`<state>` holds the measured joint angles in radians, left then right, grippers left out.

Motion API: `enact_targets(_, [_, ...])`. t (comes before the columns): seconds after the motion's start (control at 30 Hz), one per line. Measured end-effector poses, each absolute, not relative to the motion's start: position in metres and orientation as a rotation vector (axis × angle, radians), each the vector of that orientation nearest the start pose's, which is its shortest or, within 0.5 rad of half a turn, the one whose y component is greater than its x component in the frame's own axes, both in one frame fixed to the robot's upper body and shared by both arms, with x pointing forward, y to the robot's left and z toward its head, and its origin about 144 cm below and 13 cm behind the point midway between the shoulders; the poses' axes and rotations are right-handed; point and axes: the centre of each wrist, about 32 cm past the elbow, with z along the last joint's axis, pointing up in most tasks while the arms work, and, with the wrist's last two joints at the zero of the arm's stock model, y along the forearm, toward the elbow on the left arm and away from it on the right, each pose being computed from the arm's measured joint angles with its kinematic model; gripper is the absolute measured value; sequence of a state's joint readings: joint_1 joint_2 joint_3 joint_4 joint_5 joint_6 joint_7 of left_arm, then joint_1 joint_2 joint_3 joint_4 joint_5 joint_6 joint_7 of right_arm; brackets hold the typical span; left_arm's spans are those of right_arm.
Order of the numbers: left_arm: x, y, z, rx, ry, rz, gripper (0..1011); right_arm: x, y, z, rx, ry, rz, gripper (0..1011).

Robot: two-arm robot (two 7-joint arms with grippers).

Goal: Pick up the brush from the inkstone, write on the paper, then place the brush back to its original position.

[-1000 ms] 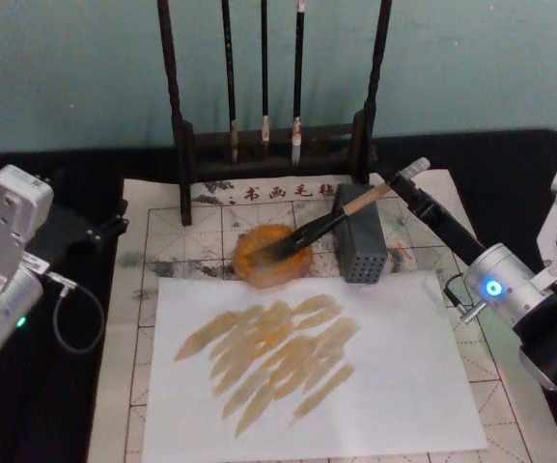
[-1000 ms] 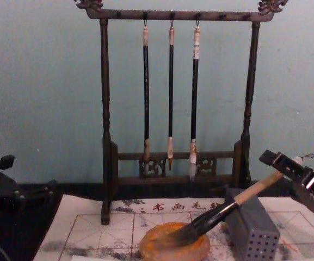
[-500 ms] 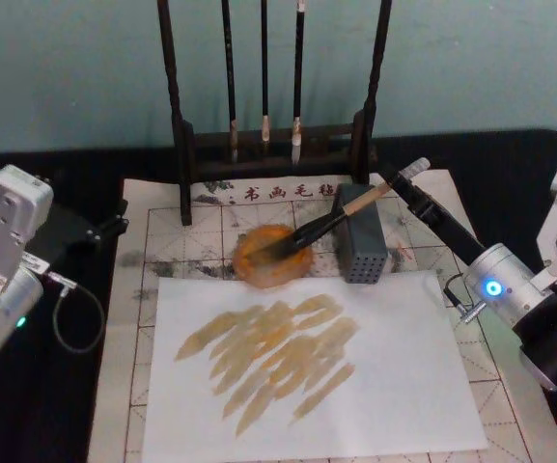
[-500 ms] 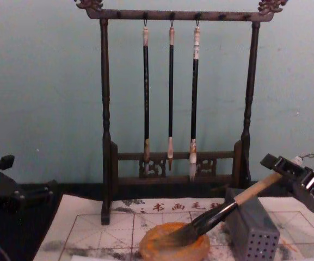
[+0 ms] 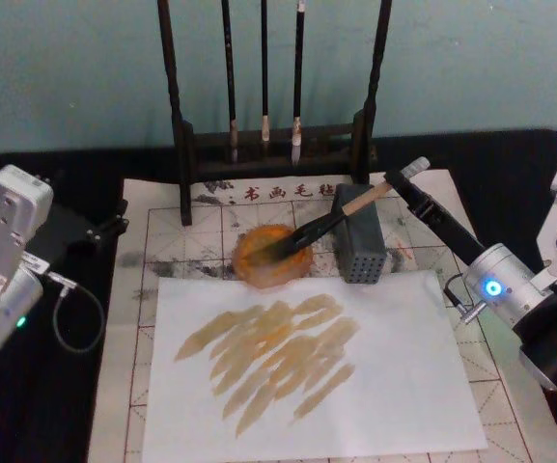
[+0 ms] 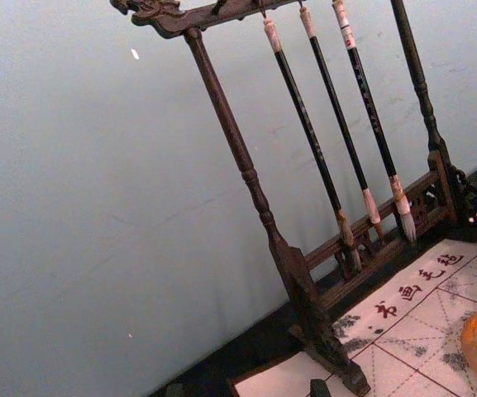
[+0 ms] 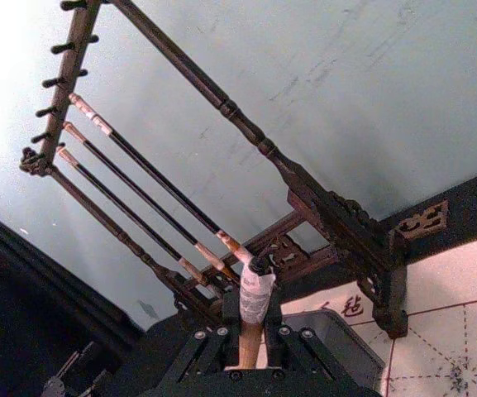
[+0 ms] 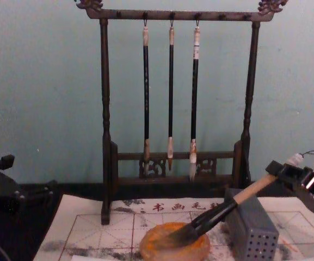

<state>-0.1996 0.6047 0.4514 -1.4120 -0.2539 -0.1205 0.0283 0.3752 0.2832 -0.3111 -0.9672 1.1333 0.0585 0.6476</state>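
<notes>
The brush (image 5: pixel 326 224) lies slanted, its dark bristles down in the round orange inkstone (image 5: pixel 259 270) and its wooden handle crossing the top of the grey perforated block (image 5: pixel 360 253). My right gripper (image 5: pixel 401 181) is shut on the brush's white wrapped end (image 7: pixel 255 302); from the chest the gripper (image 8: pixel 283 171) sits at the right, above the block (image 8: pixel 254 231). The gridded paper (image 5: pixel 201 227) with red characters lies under the inkstone. A plain white sheet (image 5: pixel 394 386) with brown strokes covers its near part. My left gripper (image 5: pixel 114 225) is parked at the paper's left edge.
A dark wooden rack (image 5: pixel 273 145) with three thin hanging brushes (image 8: pixel 170 98) stands right behind the inkstone. A black cloth covers the table on both sides. A cable loop (image 5: pixel 66 318) lies beside the left arm.
My right gripper has stayed in place at the brush's end, and the handle still lies across the block. The bristles stay in the inkstone. The left arm has not moved.
</notes>
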Motion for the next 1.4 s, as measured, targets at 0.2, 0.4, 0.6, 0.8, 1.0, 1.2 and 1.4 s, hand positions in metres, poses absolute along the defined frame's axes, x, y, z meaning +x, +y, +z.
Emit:
enact_targets(0.2, [0.489,0.31,1.14,0.304,-0.285,1.248,1001,0.544,-0.282,1.085,0.511,0.674,-0.874,189])
enact_targets(0.4, [0.489,0.31,1.14,0.305,-0.285,1.248,1001,0.544,-0.282,1.085,0.511,0.674,-0.874,189])
enact_targets(0.6, [0.489,0.31,1.14,0.304,-0.285,1.248,1001,0.544,-0.282,1.085,0.51,0.674,-0.874,189])
enact_targets(0.8, [0.489,0.31,1.14,0.304,-0.285,1.248,1001,0.543,-0.283,1.086,0.514,0.68,-0.861,189])
enact_targets(1.0, [0.489,0.31,1.14,0.305,-0.285,1.248,1001,0.543,-0.286,1.092,0.539,0.7,-0.831,188])
enact_targets(1.2, [0.489,0.31,1.14,0.304,-0.285,1.248,1001,0.542,-0.29,1.099,0.558,0.689,-0.809,188])
enact_targets(1.4, [0.489,0.31,1.14,0.304,-0.285,1.248,1001,0.54,-0.294,1.11,0.563,0.662,-0.787,188])
